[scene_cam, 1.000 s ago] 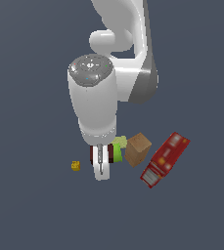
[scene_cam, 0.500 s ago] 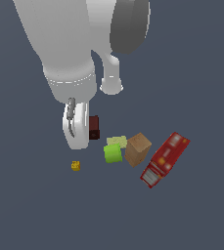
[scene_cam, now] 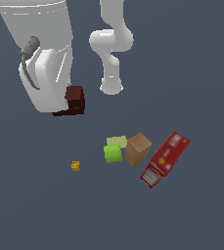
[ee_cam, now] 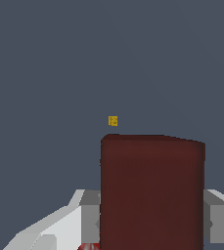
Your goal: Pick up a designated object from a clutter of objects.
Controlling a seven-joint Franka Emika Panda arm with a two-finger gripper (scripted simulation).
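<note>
dark maroon-brown boxy block hangs high off the surface, tucked against the lower edge of the big white arm housing at the exterior view's upper left, well apart from the other pieces below. in the wrist view the same block fills the space between two pale grey fingers, one pressed to each of its side faces, so the gripper is pinching the block. the surface is one flat, even slate-grey plane that runs to every edge of both views; no wall, edge or other room feature shows. counted on it: one long bright red box lying slanted at the exterior view's right; one tan cardboard-coloured box just beside the red box's lower end, whether touching it i cannot tell; one lime-green cylinder against the tan box's other side; one pale yellow-green block touching the cylinder and partly behind it; and one tiny yellow piece alone, well apart toward the exterior view's left, also seen as a small speck past the block in the wrist view. that makes five pieces resting and one block held, with one white robot arm whose base post stands behind them.
</note>
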